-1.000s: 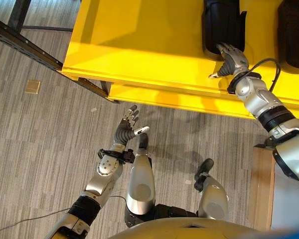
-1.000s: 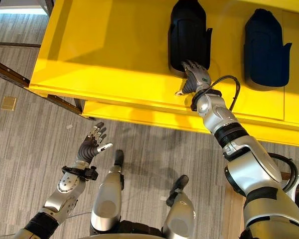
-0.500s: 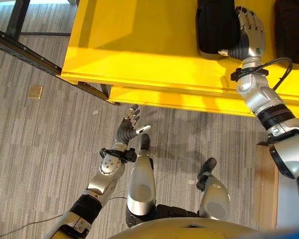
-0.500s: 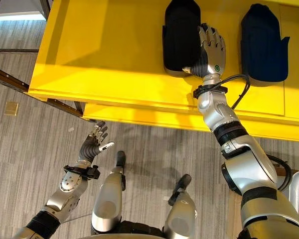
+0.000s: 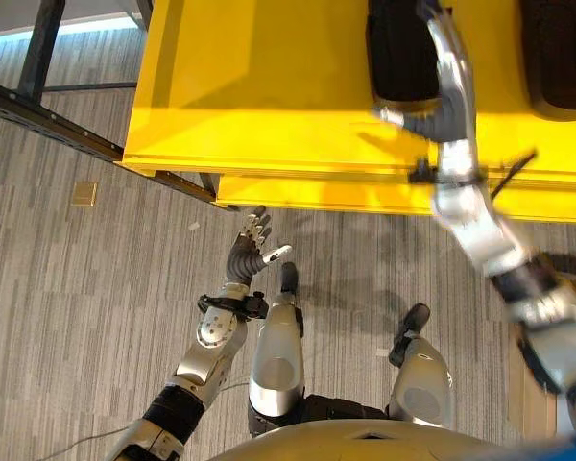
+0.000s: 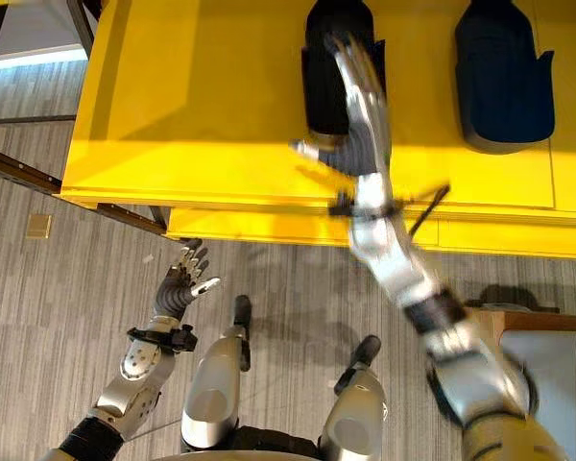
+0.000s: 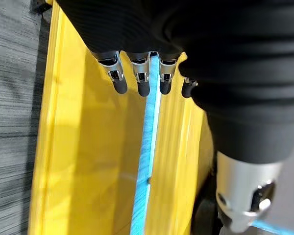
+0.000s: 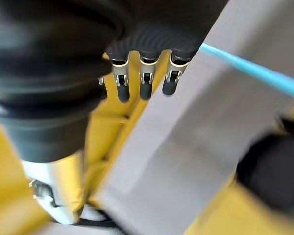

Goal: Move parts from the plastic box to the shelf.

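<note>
Left eye view: the right hand (image 5: 449, 86) reaches over the smooth yellow shelf (image 5: 269, 86), fingers straight and spread, holding nothing, lying along the edge of a matte black moulded part (image 5: 401, 58); a second black part (image 5: 557, 53) sits well apart on that hand's far side. The left hand (image 5: 248, 252) hangs low over the grey striped carpet (image 5: 86, 288), fingers loosely extended and empty. A dark metal beam (image 5: 48, 110) runs beside the shelf. Against half a second ago, the right hand has swung toward the shelf's front edge and streaks with motion. Right eye view: a small tan square (image 6: 38, 227) lies on the carpet. Left wrist view: straight dark-tipped fingers (image 7: 142, 81) stand before glossy yellow shelving. Right wrist view: relaxed fingers (image 8: 144, 81) show over a pale grey surface and yellow shelf.
</note>
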